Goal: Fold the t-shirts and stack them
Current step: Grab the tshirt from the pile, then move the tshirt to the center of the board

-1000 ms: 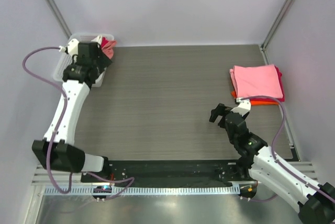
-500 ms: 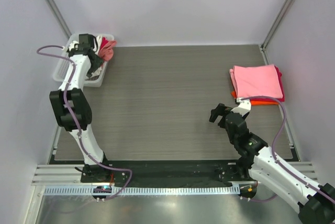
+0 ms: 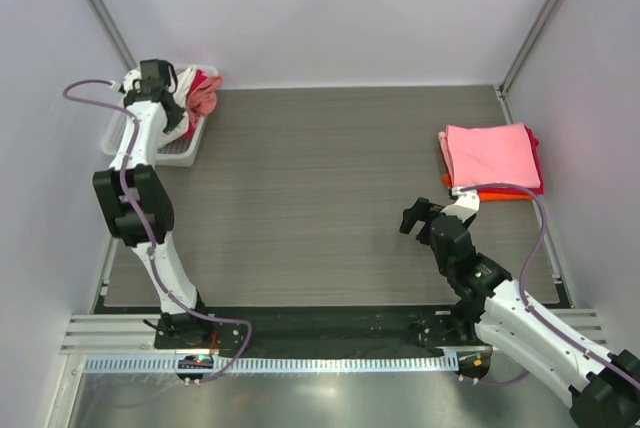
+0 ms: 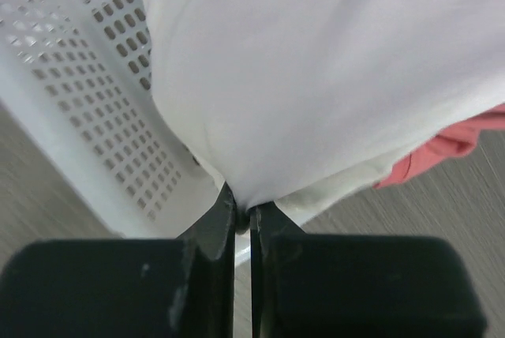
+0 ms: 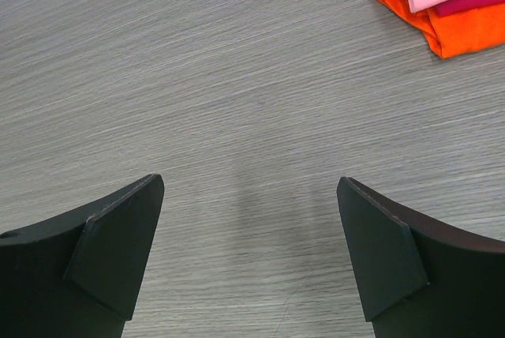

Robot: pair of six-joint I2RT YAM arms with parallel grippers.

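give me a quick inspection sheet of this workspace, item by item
surface: grey wood-grain table
job's things: folded stack at the right edge, pink on top, magenta and orange under it; white t-shirt pinched at the basket; red cloth beside it
clutter: white mesh basket in the far left corner
grippers: left end effector shut on the white t-shirt; right end effector open over the table, holding nothing
cables: purple cable looped at the left arm, another along the right arm
surroundings: pale walls, metal frame posts
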